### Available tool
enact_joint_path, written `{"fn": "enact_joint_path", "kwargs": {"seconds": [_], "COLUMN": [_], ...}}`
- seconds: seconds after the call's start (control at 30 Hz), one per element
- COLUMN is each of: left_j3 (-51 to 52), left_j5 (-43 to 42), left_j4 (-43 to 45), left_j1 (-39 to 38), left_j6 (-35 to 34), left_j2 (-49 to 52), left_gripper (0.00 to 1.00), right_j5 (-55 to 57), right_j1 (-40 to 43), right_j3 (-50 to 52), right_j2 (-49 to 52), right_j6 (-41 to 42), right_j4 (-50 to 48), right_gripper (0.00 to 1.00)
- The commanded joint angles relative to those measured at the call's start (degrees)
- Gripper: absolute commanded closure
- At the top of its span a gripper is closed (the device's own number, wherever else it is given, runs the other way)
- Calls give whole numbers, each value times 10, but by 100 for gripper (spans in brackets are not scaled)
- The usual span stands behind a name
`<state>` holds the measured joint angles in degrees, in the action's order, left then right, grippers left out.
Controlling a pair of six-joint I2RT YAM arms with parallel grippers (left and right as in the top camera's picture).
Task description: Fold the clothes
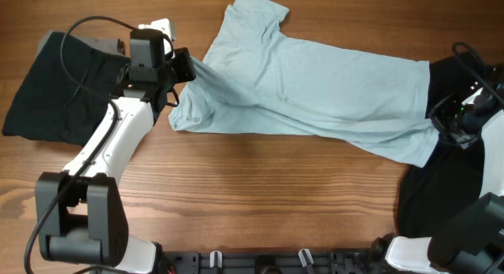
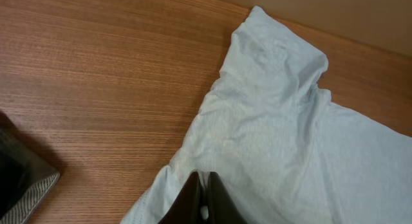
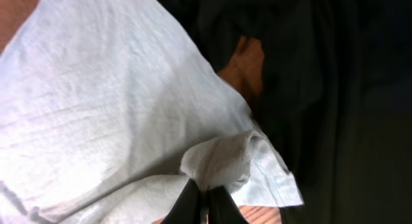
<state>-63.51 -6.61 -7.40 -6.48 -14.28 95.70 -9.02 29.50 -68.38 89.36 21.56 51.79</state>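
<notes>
A: Looking down from overhead, the shirt lies stretched across the far half of the table, with the sleeve end to the left, the hem to the right, and one sleeve pointing far.

B: And the grippers?

A: The left gripper is clenched on a bunch of shirt fabric at the left end. The right gripper is clenched on the hem's near right corner.

B: Do the wrist views agree?

A: Yes. The left wrist view shows both fingers pressed together on pale cloth, with wrinkles fanning out from the pinch. The right wrist view shows a folded-over hem corner gathered at the closed tips.

B: What does only one view give?

A: Only the overhead view shows both dark pieces: the left black garment beyond the left gripper, and the right black garment by the hem. Only the left wrist view shows the grey lining with its woven texture. Only the right wrist view shows a patch of bare wood between the shirt and the black cloth.
</notes>
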Motion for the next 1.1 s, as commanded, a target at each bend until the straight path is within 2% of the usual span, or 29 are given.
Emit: {"fn": "enact_joint_path", "kwargs": {"seconds": [0.0,0.2,0.3,0.33,0.4,0.47,0.5,0.57,0.7,0.83,0.93,1.03,1.07], "left_j3": [-5,-5,-5,-5,-5,-5,-5,-3,19,54,79,85,85], "left_j5": [13,11,11,11,12,17,24,36,29,-28,-34,-34,-34], "left_j4": [28,37,25,14,-45,-127,-162,-245,-285,-256,-212,-203,-202], "left_j1": [-1,-2,-2,-2,-1,2,4,12,27,21,13,11,12], "left_j6": [5,5,5,5,6,6,6,6,6,56,104,126,126], "left_j2": [9,9,9,9,9,9,9,9,12,18,35,69,81], "left_gripper": [91,83,71,64,53,31,27,17,13,11,8,12,18], "right_j5": [-15,-13,-9,-9,-3,20,43,56,20,14,-13,-24,-27], "right_j1": [-18,-38,-36,-35,-35,-35,-35,-32,-21,-21,-21,-21,-21], "right_j3": [-5,-5,-5,-5,-5,-5,-5,-6,-7,-7,-7,-7,-7], "right_j2": [14,45,50,50,49,49,49,49,45,29,13,4,3], "right_j6": [-7,-5,-4,-4,-5,-3,7,11,10,5,-9,-8,-10], "right_j4": [-28,-68,-83,-87,-83,-68,-58,-45,-22,2,13,22,25], "right_gripper": [96,95,94,94,91,49,41,35,35,35,35,35,35]}}
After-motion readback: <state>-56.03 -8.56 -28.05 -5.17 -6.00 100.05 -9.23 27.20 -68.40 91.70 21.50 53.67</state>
